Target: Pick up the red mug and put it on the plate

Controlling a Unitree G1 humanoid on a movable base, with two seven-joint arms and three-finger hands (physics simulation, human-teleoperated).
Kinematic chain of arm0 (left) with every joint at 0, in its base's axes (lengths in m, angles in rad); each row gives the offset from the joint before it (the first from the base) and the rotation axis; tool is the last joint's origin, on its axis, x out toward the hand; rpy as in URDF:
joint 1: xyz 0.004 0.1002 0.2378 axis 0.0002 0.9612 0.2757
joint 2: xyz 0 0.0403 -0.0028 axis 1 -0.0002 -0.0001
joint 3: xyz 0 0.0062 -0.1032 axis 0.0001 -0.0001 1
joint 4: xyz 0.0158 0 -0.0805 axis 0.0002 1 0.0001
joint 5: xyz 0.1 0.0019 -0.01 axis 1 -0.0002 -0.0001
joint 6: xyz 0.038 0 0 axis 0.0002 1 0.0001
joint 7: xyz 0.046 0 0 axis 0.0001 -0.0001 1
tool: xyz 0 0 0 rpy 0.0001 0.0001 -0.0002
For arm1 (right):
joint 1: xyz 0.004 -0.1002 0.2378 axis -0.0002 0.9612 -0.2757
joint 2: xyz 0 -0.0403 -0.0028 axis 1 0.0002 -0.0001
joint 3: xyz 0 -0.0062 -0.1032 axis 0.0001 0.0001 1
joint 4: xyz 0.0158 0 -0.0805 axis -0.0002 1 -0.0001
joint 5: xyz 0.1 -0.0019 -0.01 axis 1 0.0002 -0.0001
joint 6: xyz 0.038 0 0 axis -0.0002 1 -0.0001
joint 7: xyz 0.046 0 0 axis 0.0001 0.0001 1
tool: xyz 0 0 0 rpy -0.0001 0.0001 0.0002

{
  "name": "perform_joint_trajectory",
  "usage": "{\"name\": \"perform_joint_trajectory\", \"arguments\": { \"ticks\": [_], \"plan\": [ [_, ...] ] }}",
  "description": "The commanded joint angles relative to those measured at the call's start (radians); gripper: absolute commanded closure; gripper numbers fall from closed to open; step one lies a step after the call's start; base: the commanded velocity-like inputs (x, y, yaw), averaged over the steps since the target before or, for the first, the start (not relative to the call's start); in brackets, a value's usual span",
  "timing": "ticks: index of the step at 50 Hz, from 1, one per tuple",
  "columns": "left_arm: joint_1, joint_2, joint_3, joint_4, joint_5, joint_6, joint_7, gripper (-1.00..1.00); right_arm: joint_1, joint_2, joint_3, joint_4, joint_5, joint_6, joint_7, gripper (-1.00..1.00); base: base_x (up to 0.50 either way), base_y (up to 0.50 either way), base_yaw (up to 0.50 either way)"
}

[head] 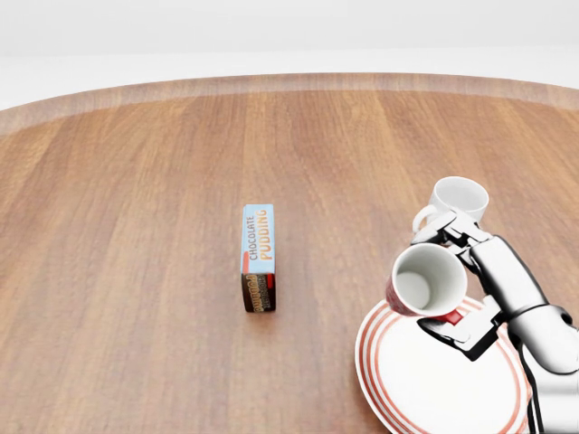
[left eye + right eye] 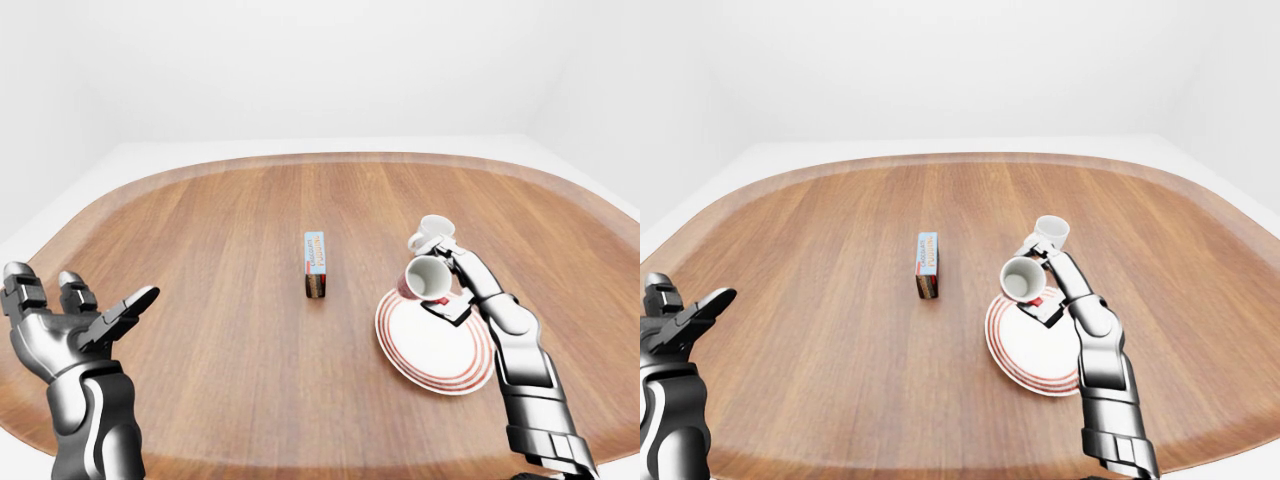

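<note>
Left-eye view, table: a wide oval wooden table is seen, with a chocolate pudding box lying near its middle.
Left-eye view, left hand: the left hand is held up at the lower left, palm open, fingers spread apart, nothing in it, well apart from everything on the table.
Left-eye view, right hand: the right hand is clamped on the red mug, which is carried in the air above the upper left edge of the plate.
Head view, mug: the red mug is tilted, so that its white inside is turned toward the camera; it is not yet set down.
Head view, plate: the white plate with red rings lies at the lower right, partly covered by the hand and forearm.
Head view, white mug: a white mug stands just above the hand in the picture; whether it is touched cannot be told.
Right-eye view: the same layout is shown, with the mug over the plate's upper left rim.
Step in hand, judged: the mug should be brought over the plate's middle, turned upright, lowered until its base rests flat, and only then released, with the white mug left undisturbed.
</note>
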Motion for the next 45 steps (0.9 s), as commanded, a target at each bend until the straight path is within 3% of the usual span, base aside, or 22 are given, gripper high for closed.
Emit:
{"name": "perform_joint_trajectory", "arguments": {
  "ticks": [1, 2, 5, 13, 15, 16, 19, 20, 29, 37, 45],
  "plan": [
    [-0.005, 0.000, -0.003, 0.006, 0.008, -0.003, -0.001, -1.00, 0.068, -0.124, -0.147, 0.152, 0.181, 0.000, -0.010, 1.00, 0.00, 0.00, 0.00],
    [-0.005, 0.001, -0.003, 0.011, 0.009, -0.007, -0.003, -1.00, 0.072, -0.127, -0.151, 0.175, 0.187, 0.000, -0.012, 1.00, 0.00, 0.00, 0.00],
    [-0.004, 0.001, -0.005, 0.011, 0.009, -0.009, -0.003, -1.00, 0.070, -0.147, -0.159, 0.300, 0.202, -0.069, -0.031, 1.00, 0.00, 0.00, 0.00],
    [-0.002, -0.001, -0.007, 0.007, 0.010, -0.009, -0.001, -1.00, 0.078, -0.210, -0.194, 0.414, 0.280, -0.118, -0.034, 1.00, 0.00, 0.00, 0.00],
    [-0.002, -0.001, -0.007, 0.009, 0.012, -0.010, -0.002, -1.00, 0.087, -0.211, -0.190, 0.419, 0.281, -0.118, -0.035, 1.00, 0.00, 0.00, 0.00],
    [0.000, -0.001, -0.006, 0.001, 0.010, -0.005, 0.000, -1.00, 0.080, -0.213, -0.185, 0.459, 0.284, -0.143, -0.028, 1.00, 0.00, 0.00, 0.00],
    [0.001, -0.002, -0.005, 0.005, 0.011, -0.008, -0.004, -1.00, 0.065, -0.229, -0.175, 0.526, 0.290, -0.174, -0.017, 1.00, 0.00, 0.00, 0.00],
    [-0.001, -0.003, -0.007, 0.009, 0.013, -0.010, -0.005, -1.00, 0.069, -0.232, -0.178, 0.519, 0.305, -0.165, -0.005, 1.00, 0.00, 0.00, 0.00],
    [0.003, -0.005, -0.005, -0.002, 0.012, -0.004, -0.003, -1.00, 0.060, -0.229, -0.138, 0.627, 0.310, -0.174, 0.023, 1.00, 0.00, 0.00, 0.00],
    [0.001, -0.005, -0.006, 0.004, 0.014, -0.008, -0.005, -1.00, 0.081, -0.214, -0.130, 0.588, 0.290, -0.174, 0.051, 1.00, 0.00, 0.00, 0.00],
    [0.004, -0.005, -0.005, -0.012, 0.013, 0.004, 0.002, -1.00, 0.074, -0.213, -0.126, 0.596, 0.280, -0.174, 0.055, 1.00, 0.00, 0.00, 0.00]
  ]
}}
